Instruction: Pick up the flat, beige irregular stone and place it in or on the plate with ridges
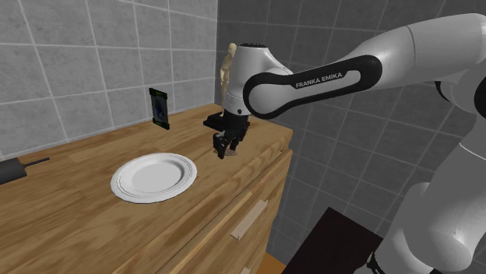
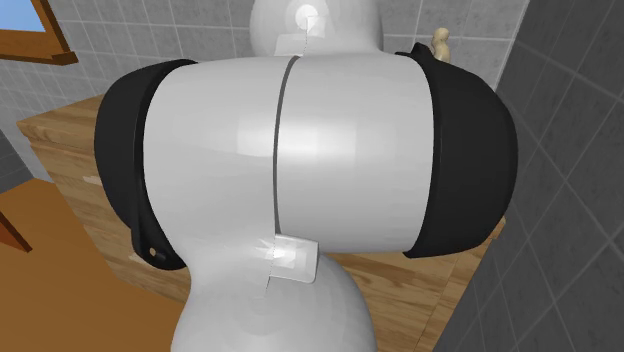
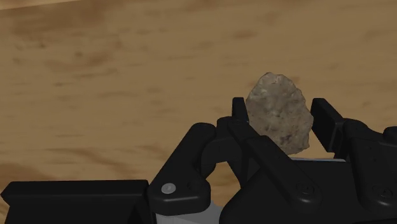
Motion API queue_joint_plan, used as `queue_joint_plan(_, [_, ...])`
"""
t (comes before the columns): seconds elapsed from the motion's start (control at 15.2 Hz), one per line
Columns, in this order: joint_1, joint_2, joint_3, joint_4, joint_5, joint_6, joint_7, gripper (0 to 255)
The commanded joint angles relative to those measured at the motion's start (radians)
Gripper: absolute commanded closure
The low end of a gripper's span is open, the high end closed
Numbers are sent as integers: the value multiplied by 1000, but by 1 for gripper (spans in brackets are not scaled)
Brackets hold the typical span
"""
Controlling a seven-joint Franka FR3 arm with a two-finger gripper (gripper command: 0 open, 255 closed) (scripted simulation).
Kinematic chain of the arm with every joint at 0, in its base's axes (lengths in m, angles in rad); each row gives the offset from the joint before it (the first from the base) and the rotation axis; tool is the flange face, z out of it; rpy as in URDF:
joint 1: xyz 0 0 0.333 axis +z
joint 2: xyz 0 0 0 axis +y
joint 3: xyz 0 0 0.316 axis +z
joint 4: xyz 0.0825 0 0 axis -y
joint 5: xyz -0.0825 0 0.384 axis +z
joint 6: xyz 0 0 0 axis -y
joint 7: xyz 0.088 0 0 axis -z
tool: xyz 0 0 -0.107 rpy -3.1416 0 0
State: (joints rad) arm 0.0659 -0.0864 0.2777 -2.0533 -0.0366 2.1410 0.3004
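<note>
A flat, beige, rough-edged stone lies flat between my black fingers, and my gripper is open around it, with wooden countertop behind. In the shoulder view my gripper points down just above the wooden counter, a short way to the right of the white ridged plate. The plate lies flat with nothing on it. The stone itself shows partly beneath the fingers in the shoulder view.
A dark green card leans against the tiled wall behind the plate. A pale wooden figurine stands at the back corner behind the arm. A black object lies at the shoulder view's left edge. The counter's front edge runs close to the gripper.
</note>
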Motion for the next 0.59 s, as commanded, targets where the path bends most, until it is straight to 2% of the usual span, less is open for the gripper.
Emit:
queue_joint_plan(0.0, [0, 1, -1, -2, -1, -1, 0, 255])
queue_joint_plan(0.53, [-1, -16, -3, 74, 7, -93, -9, 255])
